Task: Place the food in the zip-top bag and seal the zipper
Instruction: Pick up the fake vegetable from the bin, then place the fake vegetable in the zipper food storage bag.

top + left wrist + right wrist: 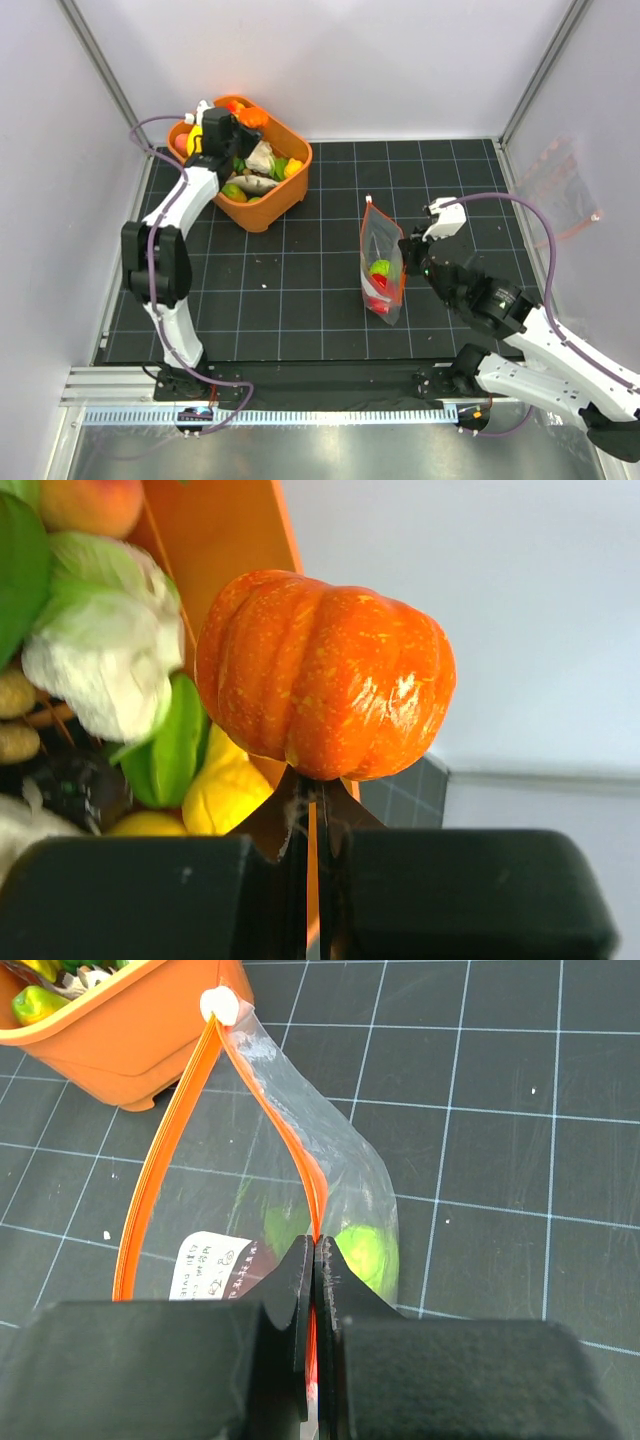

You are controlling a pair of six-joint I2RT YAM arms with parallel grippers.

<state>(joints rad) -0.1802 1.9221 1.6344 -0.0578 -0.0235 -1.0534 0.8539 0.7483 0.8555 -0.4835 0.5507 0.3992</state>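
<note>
The clear zip-top bag (382, 262) lies mid-table with a lime-green piece (380, 268) and a red piece (377, 283) inside. My right gripper (408, 250) is shut on the bag's right mouth edge. In the right wrist view the gripper (314, 1250) pinches the red-orange zipper (160, 1150). The mouth gapes, with the white tab (220, 1005) at the far end and the green piece (362, 1250) inside. My left gripper (232, 128) is over the orange tub (280, 205), shut at the base of an orange toy pumpkin (325, 675), also seen from the top (252, 118).
The tub holds several more toy foods: a white-green cabbage (100, 640), yellow pieces (225, 790) and a green leaf (175, 745). The tub's corner shows in the right wrist view (130, 1040). Enclosure walls stand left, back and right. A metal rail (300, 385) runs along the near edge.
</note>
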